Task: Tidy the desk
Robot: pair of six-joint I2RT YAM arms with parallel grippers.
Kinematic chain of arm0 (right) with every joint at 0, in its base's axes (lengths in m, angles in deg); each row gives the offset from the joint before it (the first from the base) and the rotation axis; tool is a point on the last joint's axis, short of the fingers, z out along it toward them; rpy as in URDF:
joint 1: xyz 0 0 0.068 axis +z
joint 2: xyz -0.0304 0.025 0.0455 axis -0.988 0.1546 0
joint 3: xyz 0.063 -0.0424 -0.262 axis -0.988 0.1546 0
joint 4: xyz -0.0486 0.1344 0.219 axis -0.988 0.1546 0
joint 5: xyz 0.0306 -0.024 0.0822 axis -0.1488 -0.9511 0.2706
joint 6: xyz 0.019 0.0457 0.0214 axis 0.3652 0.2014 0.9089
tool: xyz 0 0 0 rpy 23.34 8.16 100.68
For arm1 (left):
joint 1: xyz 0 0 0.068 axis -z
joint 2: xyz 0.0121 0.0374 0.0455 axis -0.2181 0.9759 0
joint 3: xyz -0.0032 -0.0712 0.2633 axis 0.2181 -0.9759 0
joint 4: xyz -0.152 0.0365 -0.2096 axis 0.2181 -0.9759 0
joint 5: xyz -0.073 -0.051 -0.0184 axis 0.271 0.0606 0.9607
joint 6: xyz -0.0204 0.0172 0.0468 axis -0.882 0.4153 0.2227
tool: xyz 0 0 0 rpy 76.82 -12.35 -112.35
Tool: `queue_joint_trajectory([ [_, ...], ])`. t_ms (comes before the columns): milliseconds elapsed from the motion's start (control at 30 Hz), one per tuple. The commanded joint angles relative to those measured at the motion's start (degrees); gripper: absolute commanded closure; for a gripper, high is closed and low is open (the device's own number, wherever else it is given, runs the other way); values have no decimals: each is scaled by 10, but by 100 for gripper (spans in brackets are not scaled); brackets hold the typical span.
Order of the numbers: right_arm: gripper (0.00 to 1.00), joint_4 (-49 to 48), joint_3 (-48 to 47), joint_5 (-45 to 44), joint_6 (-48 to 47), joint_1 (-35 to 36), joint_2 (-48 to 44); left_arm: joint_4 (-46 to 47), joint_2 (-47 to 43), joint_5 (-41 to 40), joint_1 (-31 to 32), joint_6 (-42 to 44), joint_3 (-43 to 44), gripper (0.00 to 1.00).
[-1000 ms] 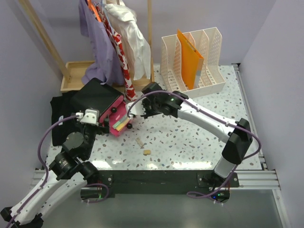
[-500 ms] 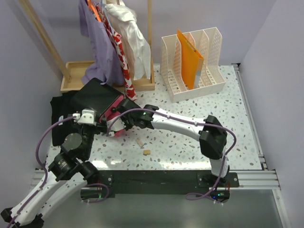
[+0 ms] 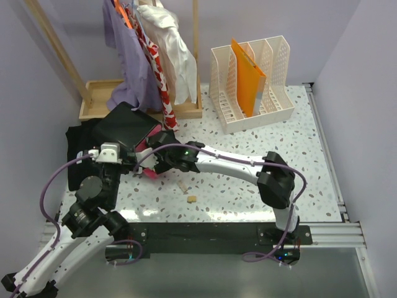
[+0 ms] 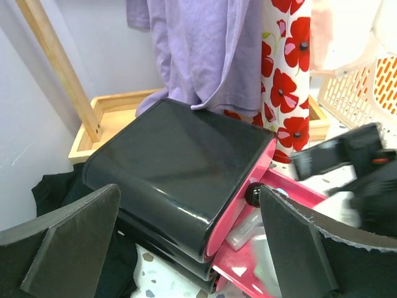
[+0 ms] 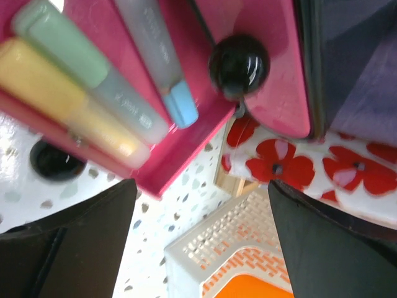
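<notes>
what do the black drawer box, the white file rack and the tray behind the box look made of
Black drawer box: likely hard plastic, high gloss; it mirrors the light. White file rack: probably moulded plastic, matte, walls perforated in a grid. Tray: pale wood, seemingly unpainted, plain tan boards.

Right half of the desk (image 3: 298, 177) is bare, so I've got plenty of room to swing through there. The left side is cramped: my right arm (image 3: 229, 162) lies across the middle, and the black drawer box (image 3: 127, 127) sits just in front of the hanging clothes (image 3: 152, 68). The file rack (image 3: 251, 87) blocks the back, and two small bits (image 3: 192, 199) lie near the front edge.
</notes>
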Motion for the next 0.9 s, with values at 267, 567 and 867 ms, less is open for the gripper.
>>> queue_joint_trajectory([
  [267, 1, 46, 180, 174, 133, -48, -282, 30, -4, 65, -1, 2, -27, 0],
  [567, 1, 24, 314, 348, 270, -194, -434, 44, 36, 125, 0, 0, -36, 0],
  [867, 1, -95, 478, 487, 446, -351, -551, 29, 109, 180, 0, -36, -15, 0],
])
